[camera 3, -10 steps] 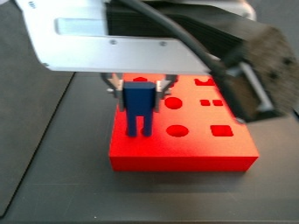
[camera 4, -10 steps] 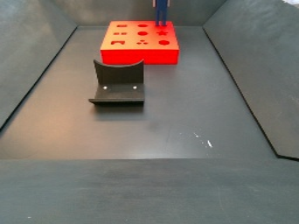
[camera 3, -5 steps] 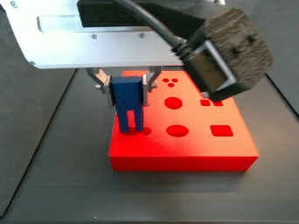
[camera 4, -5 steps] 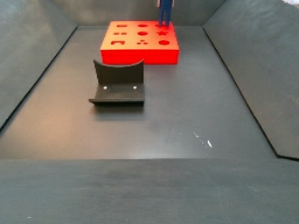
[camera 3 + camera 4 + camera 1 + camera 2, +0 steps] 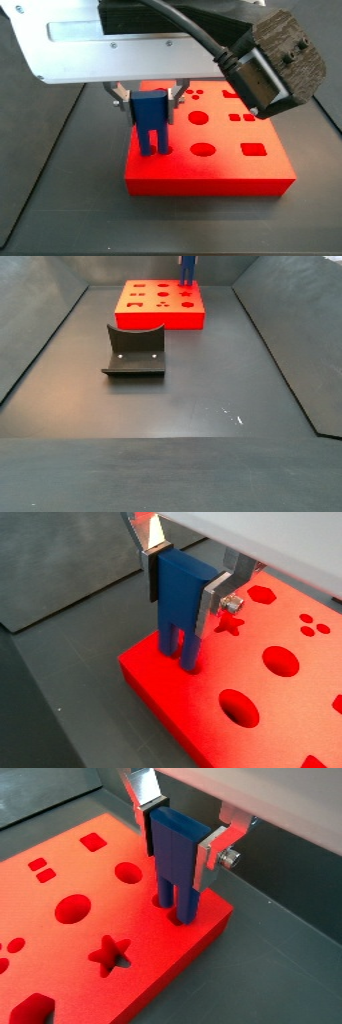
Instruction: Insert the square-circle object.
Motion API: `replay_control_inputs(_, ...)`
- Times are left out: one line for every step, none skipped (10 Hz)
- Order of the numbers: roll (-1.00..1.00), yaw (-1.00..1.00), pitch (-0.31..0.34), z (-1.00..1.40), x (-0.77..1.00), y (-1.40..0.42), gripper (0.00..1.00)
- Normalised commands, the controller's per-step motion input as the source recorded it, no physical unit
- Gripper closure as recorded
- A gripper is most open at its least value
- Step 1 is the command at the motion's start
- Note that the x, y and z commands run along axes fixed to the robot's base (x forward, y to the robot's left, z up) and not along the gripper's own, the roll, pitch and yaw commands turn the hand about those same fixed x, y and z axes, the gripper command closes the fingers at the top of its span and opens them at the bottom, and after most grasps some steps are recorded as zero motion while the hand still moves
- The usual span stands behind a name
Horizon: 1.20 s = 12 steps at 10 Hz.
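The square-circle object (image 5: 181, 607) is a tall blue peg with two thin legs, held upright. My gripper (image 5: 183, 584) is shut on its blocky upper body, one silver finger (image 5: 214, 597) on each side. The leg tips meet the red board (image 5: 274, 712) near one corner but are still outside the holes there, slightly off to one side. The peg (image 5: 178, 863), gripper (image 5: 178, 836) and board (image 5: 67, 963) show in both wrist views. In a side view the peg (image 5: 150, 122) stands on the board's left part (image 5: 227, 168) under the gripper (image 5: 150, 98). In a side view only the peg's lower end (image 5: 187, 268) shows above the board (image 5: 160, 318).
The board has star, round, square and hexagon holes (image 5: 110, 955). The fixture (image 5: 134, 351) stands on the dark floor in front of the board. Sloping dark walls (image 5: 40, 346) close in both sides. The arm's large wrist body and cable (image 5: 254, 60) hang over the board.
The gripper with the peg has shifted slightly to the left over the board. The legs stay at the board's surface. The grip is unchanged.
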Motion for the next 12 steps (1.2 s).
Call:
replay_control_inputs(0.14, -0.05, 0.147, -0.04, 0.28, 0.00, 1.00)
replay_control_inputs(0.15, -0.09, 0.167, -0.04, 0.31, 0.00, 1.00)
replay_control_inputs(0.18, -0.11, 0.171, -0.10, 0.27, 0.00, 1.00)
replay_control_inputs(0.17, -0.24, 0.137, -0.21, 0.07, -0.06, 1.00)
replay_control_inputs(0.14, -0.37, 0.116, -0.25, -0.02, -0.03, 1.00)
replay_control_inputs(0.10, -0.35, 0.099, -0.23, -0.05, -0.02, 1.00)
replay_control_inputs(0.01, -0.25, 0.023, -0.14, -0.12, -0.03, 1.00)
replay_control_inputs(0.00, -0.16, 0.000, -0.07, -0.18, -0.05, 1.00)
replay_control_inputs(0.00, 0.00, -0.019, -0.01, -0.05, -0.09, 1.00)
replay_control_inputs(0.00, 0.00, -0.023, -0.05, 0.00, -0.03, 1.00)
replay_control_inputs(0.00, 0.00, 0.000, -0.21, 0.10, 0.00, 1.00)
replay_control_inputs(0.00, 0.04, 0.011, -0.40, 0.33, 0.00, 1.00)
